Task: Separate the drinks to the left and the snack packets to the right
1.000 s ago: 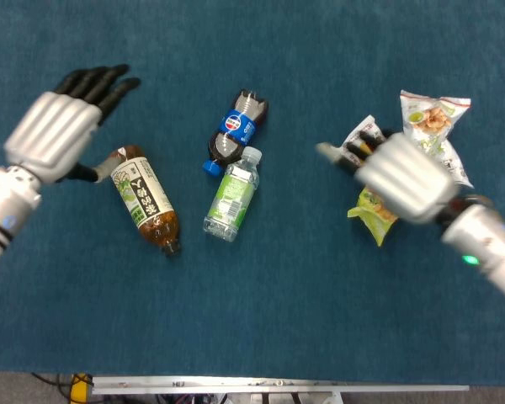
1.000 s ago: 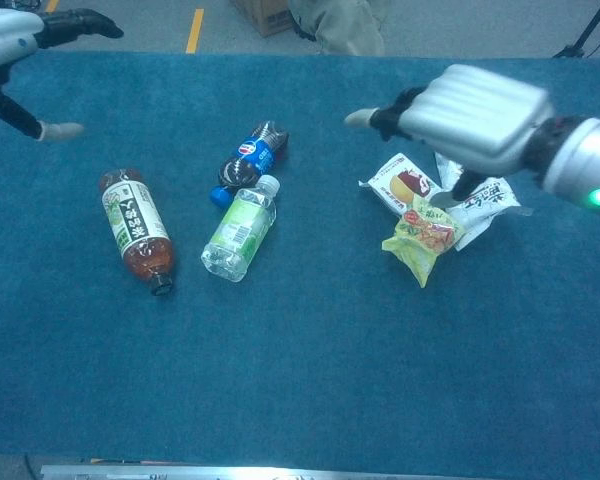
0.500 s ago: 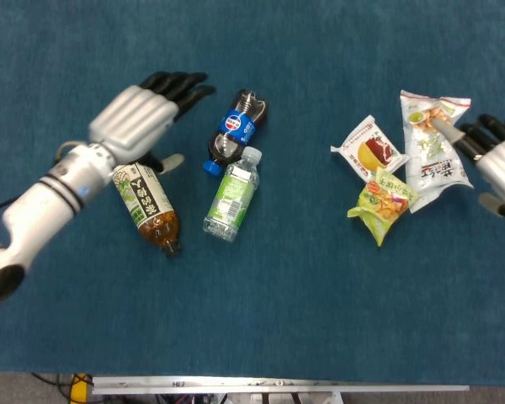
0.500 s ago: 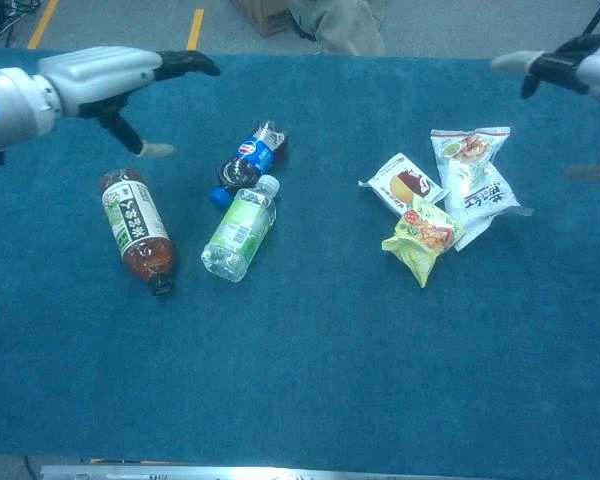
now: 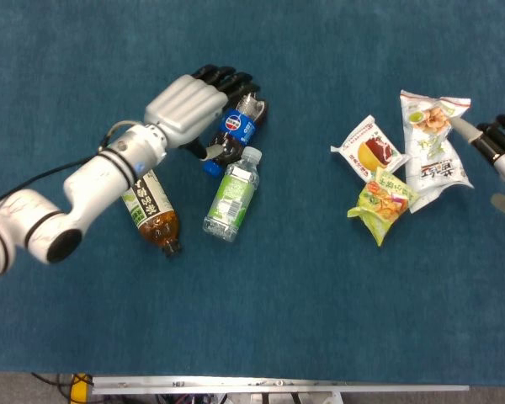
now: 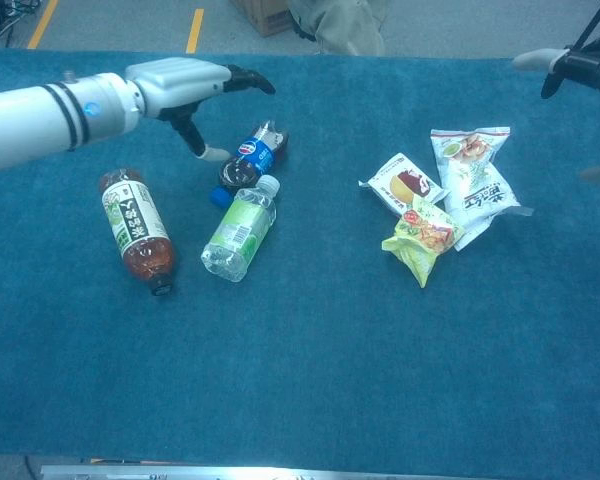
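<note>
blue tabletop cloth [image 5: 261, 320] | yellow floor line [image 6: 194, 30] | cardboard box [image 6: 265, 14], far floor

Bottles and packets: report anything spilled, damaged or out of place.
Nothing stands out. The tea bottle, cola bottle and water bottle lie on their sides, capped, no liquid on the cloth. The three snack packets look intact, partly overlapping.

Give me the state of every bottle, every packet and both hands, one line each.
Tea bottle: lying flat, capped, partly under the left forearm in the head view.
Cola bottle: lying flat, capped, beside the water bottle.
Water bottle: lying flat, capped.
White packet: lying flat, sealed.
Yellow packet: lying crumpled.
Green-print packet: lying flat.
Left hand: above the cola bottle, fingers apart, holding nothing.
Right hand: at the frame edge, holding nothing.
</note>
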Tool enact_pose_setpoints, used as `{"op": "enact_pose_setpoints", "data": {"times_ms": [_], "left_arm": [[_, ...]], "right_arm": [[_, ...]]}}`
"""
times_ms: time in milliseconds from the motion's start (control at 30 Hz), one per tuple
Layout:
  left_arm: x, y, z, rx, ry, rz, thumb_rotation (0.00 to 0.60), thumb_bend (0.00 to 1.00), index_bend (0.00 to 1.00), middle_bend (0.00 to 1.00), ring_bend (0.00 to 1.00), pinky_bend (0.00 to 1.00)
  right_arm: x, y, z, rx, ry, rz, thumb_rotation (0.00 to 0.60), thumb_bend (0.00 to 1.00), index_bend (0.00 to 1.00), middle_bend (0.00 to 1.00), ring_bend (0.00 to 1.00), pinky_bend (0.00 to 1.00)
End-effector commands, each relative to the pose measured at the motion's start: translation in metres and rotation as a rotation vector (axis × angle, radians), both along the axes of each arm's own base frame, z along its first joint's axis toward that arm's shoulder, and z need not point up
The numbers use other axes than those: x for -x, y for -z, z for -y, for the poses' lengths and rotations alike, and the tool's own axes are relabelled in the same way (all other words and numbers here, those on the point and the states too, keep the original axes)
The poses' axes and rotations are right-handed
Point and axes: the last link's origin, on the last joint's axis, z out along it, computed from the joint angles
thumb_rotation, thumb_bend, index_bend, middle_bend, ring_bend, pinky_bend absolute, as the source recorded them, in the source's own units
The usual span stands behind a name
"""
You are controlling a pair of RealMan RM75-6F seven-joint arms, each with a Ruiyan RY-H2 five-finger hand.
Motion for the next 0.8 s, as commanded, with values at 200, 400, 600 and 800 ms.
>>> {"op": "enact_pose_setpoints", "data": {"times_ms": [200, 400, 600, 800], "left_arm": [[-0.011, 0.026, -0.019, 0.016, -0.005, -0.089, 0.345, 0.26, 0.11, 0.09, 0.00, 0.04], [-0.014, 0.033, -0.023, 0.011, -0.002, -0.125, 0.265, 0.26, 0.15, 0.14, 0.00, 0.02], [-0.016, 0.039, -0.022, 0.021, -0.001, -0.142, 0.242, 0.26, 0.16, 0.18, 0.00, 0.00], [-0.020, 0.046, -0.024, 0.027, -0.013, -0.146, 0.242, 0.26, 0.16, 0.18, 0.00, 0.00]], "right_arm": [[0.005, 0.001, 0.001, -0.002, 0.017, 0.005, 0.600, 0.09, 0.05, 0.33, 0.26, 0.44], [0.006, 0.002, 0.002, 0.003, 0.017, 0.016, 0.600, 0.09, 0.05, 0.33, 0.27, 0.44], [0.007, 0.002, 0.002, 0.007, 0.017, 0.019, 0.600, 0.09, 0.05, 0.33, 0.27, 0.44], [0.007, 0.001, 0.001, 0.011, 0.017, 0.022, 0.600, 0.09, 0.05, 0.33, 0.27, 0.44]]}}
